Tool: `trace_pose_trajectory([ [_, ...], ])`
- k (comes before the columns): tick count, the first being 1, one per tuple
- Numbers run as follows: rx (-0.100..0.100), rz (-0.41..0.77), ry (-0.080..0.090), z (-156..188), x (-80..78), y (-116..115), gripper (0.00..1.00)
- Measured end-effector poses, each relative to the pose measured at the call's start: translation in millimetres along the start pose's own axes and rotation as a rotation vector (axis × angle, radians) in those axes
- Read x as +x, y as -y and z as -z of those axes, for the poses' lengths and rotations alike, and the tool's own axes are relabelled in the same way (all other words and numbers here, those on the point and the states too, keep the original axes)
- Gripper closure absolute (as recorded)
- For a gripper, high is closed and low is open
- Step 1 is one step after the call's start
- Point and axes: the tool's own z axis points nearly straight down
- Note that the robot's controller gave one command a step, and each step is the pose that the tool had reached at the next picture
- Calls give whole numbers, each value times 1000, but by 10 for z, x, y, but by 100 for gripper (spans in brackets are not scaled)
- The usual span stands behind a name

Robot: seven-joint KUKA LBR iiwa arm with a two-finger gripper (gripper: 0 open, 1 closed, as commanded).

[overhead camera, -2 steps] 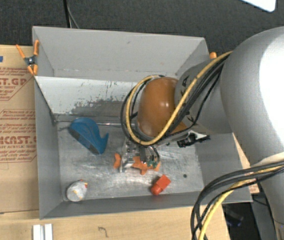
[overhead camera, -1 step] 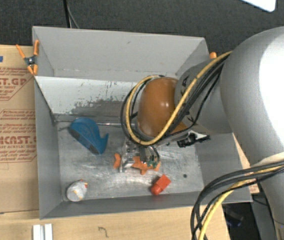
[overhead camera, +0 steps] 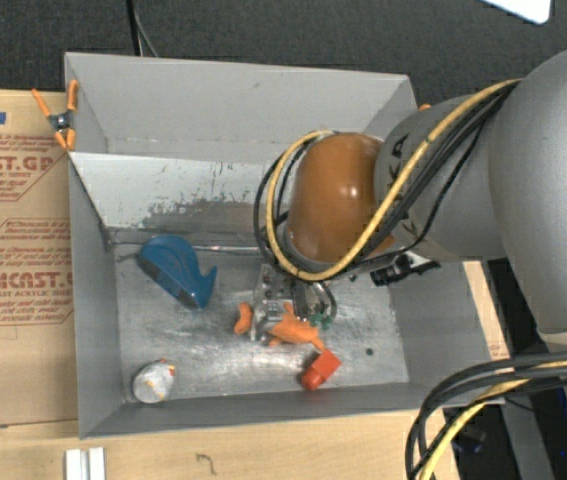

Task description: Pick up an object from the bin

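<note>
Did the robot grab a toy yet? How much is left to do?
Not yet. Done: the jaws are down at the floor of the bin, near the middle. In hand: they sit over an orange piece; whether they grip it, I cannot tell. Left: lifting it out. The blue thing and red piece lie untouched.

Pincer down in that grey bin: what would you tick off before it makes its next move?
1. Pincer down at the orange pieces, mid-bin: ok.
2. Orange piece really gripped: cannot tell.
3. Red block just beside, apart from the pincer: ok.
4. Blue whale-shaped toy clear, to the view's left: ok.
5. White round thing in the corner, out of the way: ok.
6. Pincer clear of the bin walls: ok.
</note>
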Motion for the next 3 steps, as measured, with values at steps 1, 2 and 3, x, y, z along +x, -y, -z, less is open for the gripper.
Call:
trace_pose_trajectory([
  [1, -3, -6, 13, 217, -246, -59, 100],
  [2, 2, 90, -2, 650, 56, 113, 100],
  [3, 1, 158, 6, 1369, -102, -43, 100],
])
